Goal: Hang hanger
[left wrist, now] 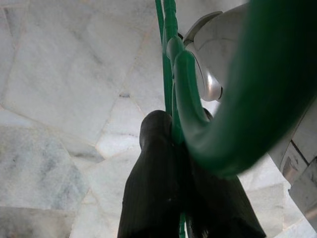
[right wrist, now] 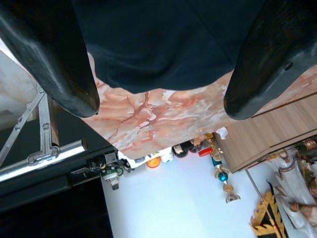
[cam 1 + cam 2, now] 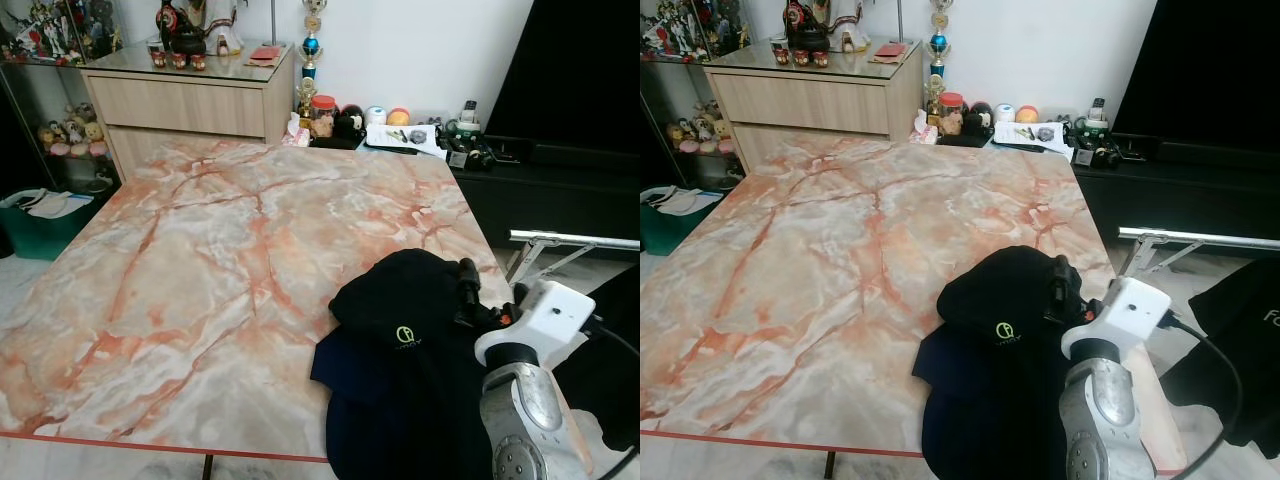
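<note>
One green hanger, clamped tight in the left gripper.
It runs up between the black fingers, over pale marble floor. Right gripper hovers at the dark garment on the marble table, fingers spread wide, gripping nothing, well apart from the hanger.

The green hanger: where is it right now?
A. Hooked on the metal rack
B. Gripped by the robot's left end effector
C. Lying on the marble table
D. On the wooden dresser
B: the left wrist view shows the left end effector shut on the green hanger.
</note>
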`<state>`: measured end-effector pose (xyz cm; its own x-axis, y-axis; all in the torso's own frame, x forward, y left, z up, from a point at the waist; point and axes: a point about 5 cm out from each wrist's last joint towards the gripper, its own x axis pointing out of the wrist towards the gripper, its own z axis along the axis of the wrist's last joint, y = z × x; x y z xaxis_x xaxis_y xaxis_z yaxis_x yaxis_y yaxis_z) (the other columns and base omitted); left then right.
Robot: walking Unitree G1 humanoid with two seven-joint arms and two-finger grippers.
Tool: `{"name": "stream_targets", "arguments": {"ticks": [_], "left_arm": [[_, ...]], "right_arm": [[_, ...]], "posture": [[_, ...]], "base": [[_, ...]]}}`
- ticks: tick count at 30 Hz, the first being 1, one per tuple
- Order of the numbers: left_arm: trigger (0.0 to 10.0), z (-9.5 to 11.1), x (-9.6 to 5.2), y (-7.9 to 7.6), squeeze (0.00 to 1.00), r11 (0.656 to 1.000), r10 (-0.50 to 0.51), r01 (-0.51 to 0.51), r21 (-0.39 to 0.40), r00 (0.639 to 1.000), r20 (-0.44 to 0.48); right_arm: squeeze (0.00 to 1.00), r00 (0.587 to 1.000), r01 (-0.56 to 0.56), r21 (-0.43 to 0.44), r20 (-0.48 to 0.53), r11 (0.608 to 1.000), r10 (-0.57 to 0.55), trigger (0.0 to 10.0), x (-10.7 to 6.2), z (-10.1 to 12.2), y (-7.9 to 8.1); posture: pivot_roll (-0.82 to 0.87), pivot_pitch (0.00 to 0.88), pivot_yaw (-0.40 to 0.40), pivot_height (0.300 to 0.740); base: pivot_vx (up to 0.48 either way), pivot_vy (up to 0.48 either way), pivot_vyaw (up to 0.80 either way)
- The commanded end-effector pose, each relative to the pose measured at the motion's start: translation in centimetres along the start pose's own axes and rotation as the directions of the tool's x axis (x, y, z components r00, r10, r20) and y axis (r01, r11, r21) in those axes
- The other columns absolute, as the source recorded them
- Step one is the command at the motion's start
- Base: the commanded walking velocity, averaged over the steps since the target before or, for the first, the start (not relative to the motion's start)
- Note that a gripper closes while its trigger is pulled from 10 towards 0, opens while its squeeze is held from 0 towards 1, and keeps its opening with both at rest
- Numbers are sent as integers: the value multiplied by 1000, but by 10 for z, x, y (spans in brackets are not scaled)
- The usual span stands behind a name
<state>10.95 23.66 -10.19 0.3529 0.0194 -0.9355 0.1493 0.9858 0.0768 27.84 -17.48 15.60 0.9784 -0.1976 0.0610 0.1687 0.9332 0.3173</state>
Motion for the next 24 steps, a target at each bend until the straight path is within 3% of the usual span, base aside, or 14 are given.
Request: {"name": "stream_targets", "arguments": {"ticks": [1, 10, 24], "left_arm": [[10000, -4, 0, -2, 0, 1000, -9, 10, 22, 1000, -10], [10000, -6, 1, -10, 0, 999, -16, 16, 30, 1000, -13], [10000, -7, 2, -17, 0, 999, -30, 30, 31, 999, -18]], "right_arm": [[0, 1000, 14, 3, 3, 1000, -14, 10000, -3, 0, 0], [0, 1000, 1, -16, 6, 1000, -1, 10000, -4, -3, 4], [0, 1000, 25, -48, -2, 999, -26, 10000, -4, -7, -1]], "posture": [[59, 0, -60, 740], [60, 0, -62, 740], [60, 0, -67, 740]], "base": [[0, -247, 0], [0, -320, -503], [0, -353, 0]]}}
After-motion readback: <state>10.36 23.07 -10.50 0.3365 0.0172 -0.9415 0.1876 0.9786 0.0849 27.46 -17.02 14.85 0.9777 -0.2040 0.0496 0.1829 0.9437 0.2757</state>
